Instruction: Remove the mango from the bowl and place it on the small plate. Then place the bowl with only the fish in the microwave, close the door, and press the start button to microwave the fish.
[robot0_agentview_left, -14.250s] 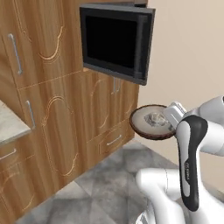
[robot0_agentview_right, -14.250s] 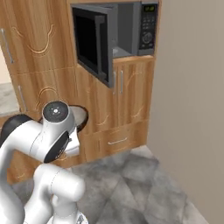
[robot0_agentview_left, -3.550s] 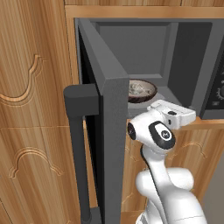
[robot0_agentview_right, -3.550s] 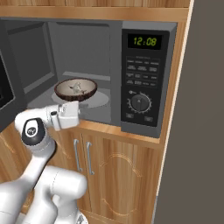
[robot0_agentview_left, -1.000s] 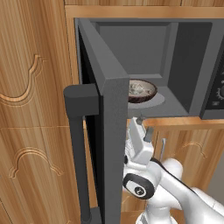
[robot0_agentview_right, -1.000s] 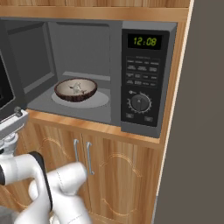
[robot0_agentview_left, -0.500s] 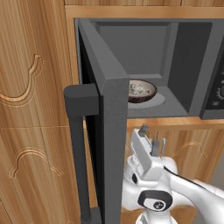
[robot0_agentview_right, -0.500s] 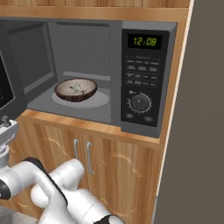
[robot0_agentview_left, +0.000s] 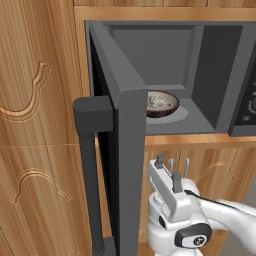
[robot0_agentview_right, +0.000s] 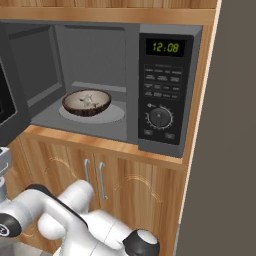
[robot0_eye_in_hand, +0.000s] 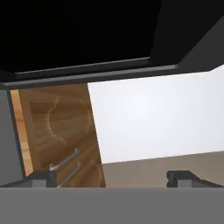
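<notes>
At centre of the right base view, inside the open microwave (robot0_agentview_right: 125, 85), one bowl (robot0_agentview_right: 86, 102) sits on the pale turntable, holding one small pale fish (robot0_agentview_right: 88, 101). In the left base view the door (robot0_agentview_left: 122, 150) stands swung out toward the camera, edge-on, its bar handle (robot0_agentview_left: 90, 165) at left; it hides the left part of the bowl (robot0_agentview_left: 162, 103). The control panel (robot0_agentview_right: 162, 85) at right shows one dial and a lit clock display. Right of the door, lower centre of the left base view, the gripper (robot0_agentview_left: 167, 172) points upward, its two fingers parted and nothing between them. In the hand view two fingertips (robot0_eye_in_hand: 183, 177) stand well apart at the bottom edge, beneath the door's dark underside. Two cabinet handles (robot0_agentview_right: 94, 179) show below the microwave.
</notes>
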